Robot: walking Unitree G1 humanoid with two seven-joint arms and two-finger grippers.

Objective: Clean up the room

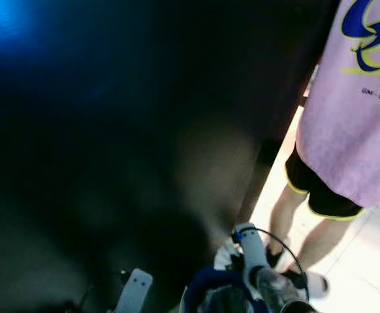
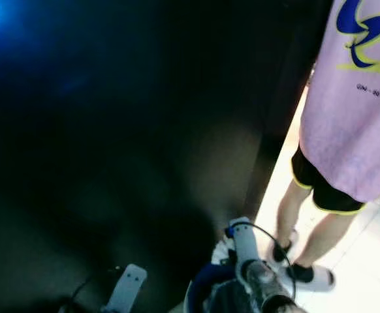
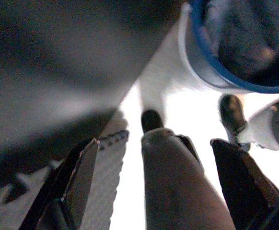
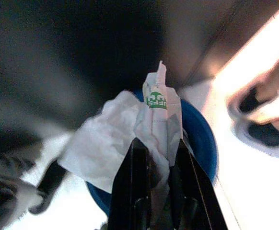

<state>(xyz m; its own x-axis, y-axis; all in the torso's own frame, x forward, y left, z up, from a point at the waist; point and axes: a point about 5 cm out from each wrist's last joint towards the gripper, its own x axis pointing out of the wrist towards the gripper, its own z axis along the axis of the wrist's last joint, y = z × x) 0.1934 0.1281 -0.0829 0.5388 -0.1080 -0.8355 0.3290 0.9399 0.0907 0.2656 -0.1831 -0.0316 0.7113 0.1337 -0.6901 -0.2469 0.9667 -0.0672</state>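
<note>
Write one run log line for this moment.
right gripper: shut on white paper | above blue bucket | left gripper: open | person at right

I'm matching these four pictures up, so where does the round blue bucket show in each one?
Left eye view: round blue bucket at the bottom edge, centre-right, below the right gripper.
Right eye view: bottom edge again.
Left wrist view: upper right corner, white-walled with a blue rim.
Right wrist view: centre, behind the crumpled white paper pinched in the fingers; blue rim.
Shared landmark: the person's white slipper.
</note>
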